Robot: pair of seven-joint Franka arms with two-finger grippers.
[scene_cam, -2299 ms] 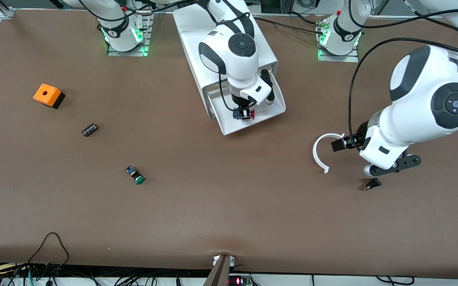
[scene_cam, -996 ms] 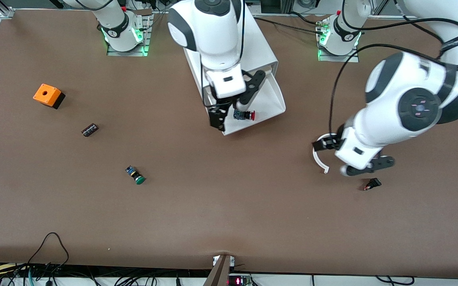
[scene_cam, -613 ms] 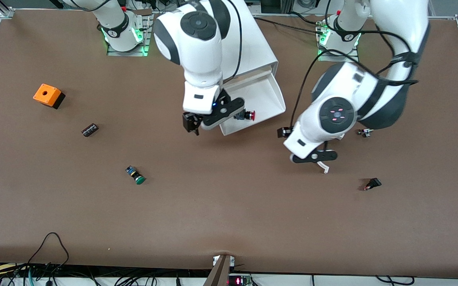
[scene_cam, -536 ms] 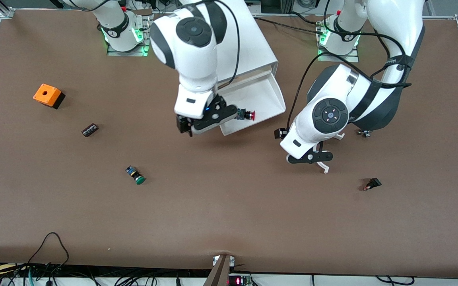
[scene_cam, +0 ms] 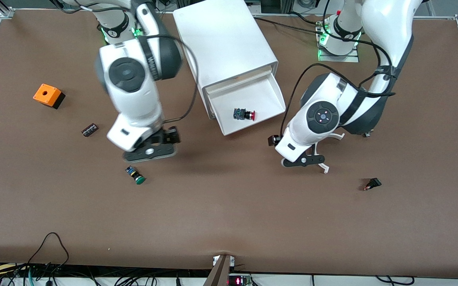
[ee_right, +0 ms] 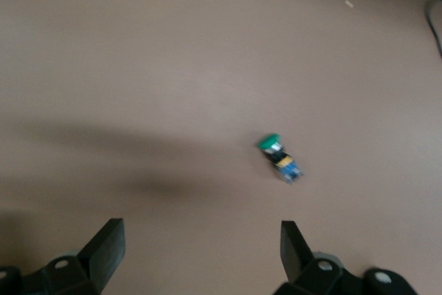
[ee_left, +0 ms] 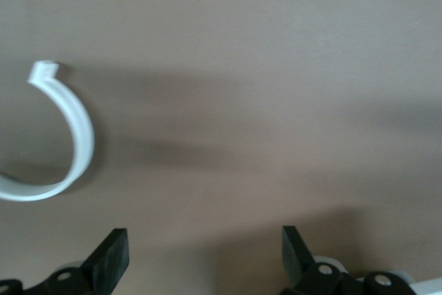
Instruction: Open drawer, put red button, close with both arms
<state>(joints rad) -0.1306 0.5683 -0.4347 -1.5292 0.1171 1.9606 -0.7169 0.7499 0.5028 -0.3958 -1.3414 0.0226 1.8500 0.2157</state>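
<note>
So the red button [scene_cam: 245, 114] is lying in the drawer [scene_cam: 270, 93], which is pulled out of the white cabinet [scene_cam: 225, 39]. Dropping it in looks done, so closing is the step left. The right gripper [ee_right: 200, 250] has its fingers spread wide with nothing in them, over bare table near the green button [scene_cam: 135, 175]. The left gripper [ee_left: 204, 257] is wide and empty too, by a white ring piece [ee_left: 65, 143]. Next, both probably need to line up on the drawer front and push.
</note>
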